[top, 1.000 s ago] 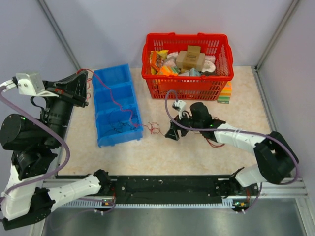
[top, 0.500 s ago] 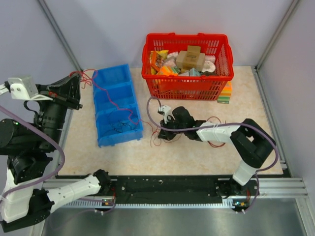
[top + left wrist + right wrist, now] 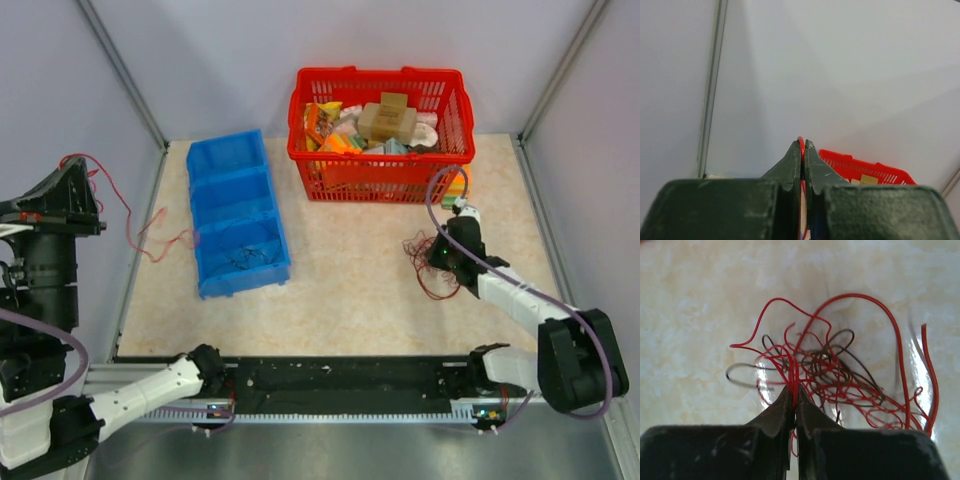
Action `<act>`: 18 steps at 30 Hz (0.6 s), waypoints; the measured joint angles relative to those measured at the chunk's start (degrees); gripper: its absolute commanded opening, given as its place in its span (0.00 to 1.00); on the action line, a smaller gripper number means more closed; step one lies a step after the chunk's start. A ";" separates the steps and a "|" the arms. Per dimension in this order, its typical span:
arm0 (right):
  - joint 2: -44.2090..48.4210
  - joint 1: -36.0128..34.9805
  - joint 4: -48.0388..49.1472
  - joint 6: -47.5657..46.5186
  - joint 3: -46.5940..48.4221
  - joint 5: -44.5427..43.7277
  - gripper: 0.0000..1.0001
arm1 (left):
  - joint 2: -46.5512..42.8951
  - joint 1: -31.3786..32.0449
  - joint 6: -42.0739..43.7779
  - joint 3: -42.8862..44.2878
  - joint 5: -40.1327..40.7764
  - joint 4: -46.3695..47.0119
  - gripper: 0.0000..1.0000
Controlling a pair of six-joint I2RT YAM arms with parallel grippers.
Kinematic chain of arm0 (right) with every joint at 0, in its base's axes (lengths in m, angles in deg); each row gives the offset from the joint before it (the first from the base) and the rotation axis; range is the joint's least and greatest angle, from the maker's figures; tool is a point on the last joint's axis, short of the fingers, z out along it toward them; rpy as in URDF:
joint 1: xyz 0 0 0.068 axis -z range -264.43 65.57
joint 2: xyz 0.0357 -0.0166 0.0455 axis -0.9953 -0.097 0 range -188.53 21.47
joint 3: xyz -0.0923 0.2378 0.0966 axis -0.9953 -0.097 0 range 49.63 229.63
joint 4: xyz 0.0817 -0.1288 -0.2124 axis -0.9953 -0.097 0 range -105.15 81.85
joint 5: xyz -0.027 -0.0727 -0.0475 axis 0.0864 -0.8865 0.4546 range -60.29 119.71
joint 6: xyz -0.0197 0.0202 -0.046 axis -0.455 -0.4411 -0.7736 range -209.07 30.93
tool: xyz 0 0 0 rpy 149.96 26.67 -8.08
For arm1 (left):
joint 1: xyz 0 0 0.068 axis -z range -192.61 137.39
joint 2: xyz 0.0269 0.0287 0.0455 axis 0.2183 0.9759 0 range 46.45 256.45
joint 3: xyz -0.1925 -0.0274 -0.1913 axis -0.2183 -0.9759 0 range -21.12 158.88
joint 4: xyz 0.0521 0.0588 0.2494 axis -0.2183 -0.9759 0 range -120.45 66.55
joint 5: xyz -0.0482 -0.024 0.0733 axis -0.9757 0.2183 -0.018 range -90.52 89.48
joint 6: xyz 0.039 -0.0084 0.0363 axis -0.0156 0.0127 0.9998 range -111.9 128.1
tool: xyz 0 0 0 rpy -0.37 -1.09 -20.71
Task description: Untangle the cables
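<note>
Beige tabletop [image 3: 350, 295], blue bin [image 3: 226, 155], red basket [image 3: 380, 176], left gripper [image 3: 803, 146] pinching red cable [image 3: 800, 140], right gripper [image 3: 794, 399] pinching tangled cables [image 3: 832, 369]

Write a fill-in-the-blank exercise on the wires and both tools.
1. The left tool is shut on one thin wire coloured ___.
2. The right tool is ___ on the loose tangle of red and dark wires.
3. That tangle lies on the beige table top, not in the red plastic basket or the ___ plastic bin.

Missing words: red; shut; blue.
</note>
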 measured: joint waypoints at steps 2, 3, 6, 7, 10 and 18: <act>2.23 0.94 -2.40 0.07 -1.14 -1.46 0.00 | 0.15 0.00 0.02 0.50 0.04 -0.04 0.00; 3.15 0.83 -3.21 0.04 -1.44 -1.77 0.00 | 0.24 0.00 -0.15 0.50 -0.11 -0.11 0.00; 5.14 0.79 -4.57 -0.02 -1.62 -3.15 0.00 | 1.60 0.00 -2.49 0.55 -1.40 -1.29 0.00; 5.53 0.90 -4.63 -0.15 -1.62 -3.58 0.00 | 2.45 0.00 -3.63 0.63 -2.23 -2.12 0.00; 6.08 1.51 -4.28 -0.46 -2.34 -3.58 0.00 | 6.16 -0.02 -7.58 1.38 -6.56 -5.14 0.00; 8.24 3.54 -3.85 -1.40 -5.99 -1.49 0.00 | 21.03 0.00 -12.98 8.24 -20.63 -16.57 0.00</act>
